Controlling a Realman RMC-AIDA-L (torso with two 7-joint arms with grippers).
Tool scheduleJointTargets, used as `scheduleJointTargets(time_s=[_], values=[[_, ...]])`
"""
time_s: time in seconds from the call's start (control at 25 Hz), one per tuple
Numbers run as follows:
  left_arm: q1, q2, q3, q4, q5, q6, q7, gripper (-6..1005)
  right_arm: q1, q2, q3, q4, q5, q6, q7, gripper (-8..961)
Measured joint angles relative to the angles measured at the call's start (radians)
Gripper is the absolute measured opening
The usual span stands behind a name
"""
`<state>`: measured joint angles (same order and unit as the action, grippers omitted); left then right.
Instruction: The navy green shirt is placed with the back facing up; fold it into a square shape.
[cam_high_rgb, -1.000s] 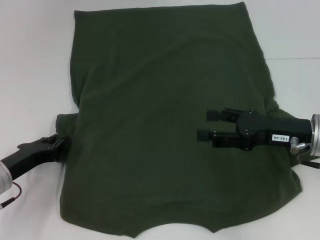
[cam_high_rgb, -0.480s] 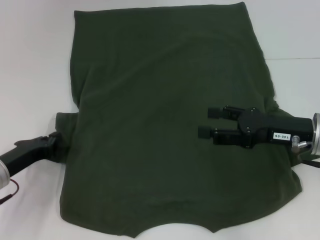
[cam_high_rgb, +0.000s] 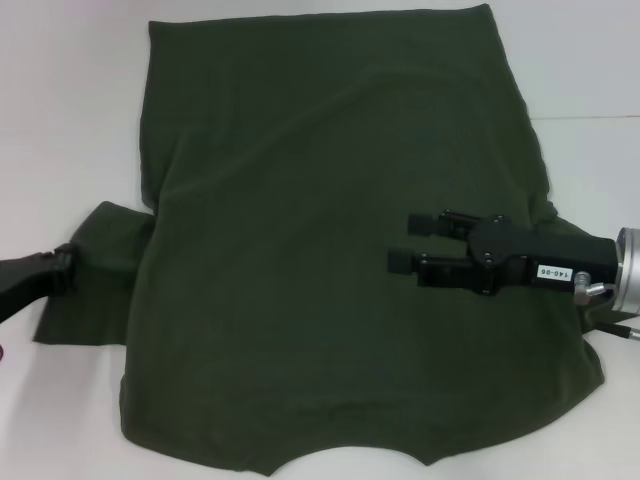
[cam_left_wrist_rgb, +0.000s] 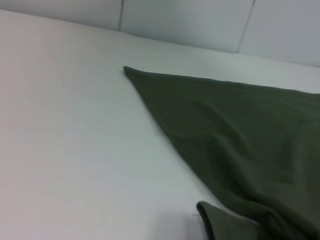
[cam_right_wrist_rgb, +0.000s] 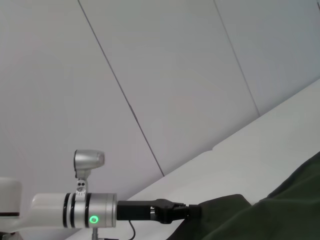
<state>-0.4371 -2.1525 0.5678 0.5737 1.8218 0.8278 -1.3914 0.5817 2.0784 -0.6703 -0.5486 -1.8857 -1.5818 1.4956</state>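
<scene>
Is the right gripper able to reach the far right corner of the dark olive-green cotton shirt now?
Probably yes. The right gripper hovers open over the dark olive-green cotton shirt, and nothing lies between it and that corner; only flat cloth.

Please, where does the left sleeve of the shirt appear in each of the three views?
Head view: the sleeve spreads out at the left edge of the shirt, with the left pincer at its edge.
Left wrist view: probably the green fold at the bottom.
Right wrist view: the green cloth by the left pincer.
Shared landmark: the white table.
</scene>
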Motion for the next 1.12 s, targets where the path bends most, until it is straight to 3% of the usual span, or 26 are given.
scheduleJointTargets(time_s=[0.52,1.12], values=[[-0.017,0.016,-0.001,0.039,0.003,-0.054,0.004,-1,-0.002,0.006,0.000,0.007,0.014,0.001,0.000,896],[-0.034,0.006,0.002,0.095,-0.004,-0.159,0.044,-1,-0.002,0.006,0.000,0.030,0.023,0.002,-0.009,896]])
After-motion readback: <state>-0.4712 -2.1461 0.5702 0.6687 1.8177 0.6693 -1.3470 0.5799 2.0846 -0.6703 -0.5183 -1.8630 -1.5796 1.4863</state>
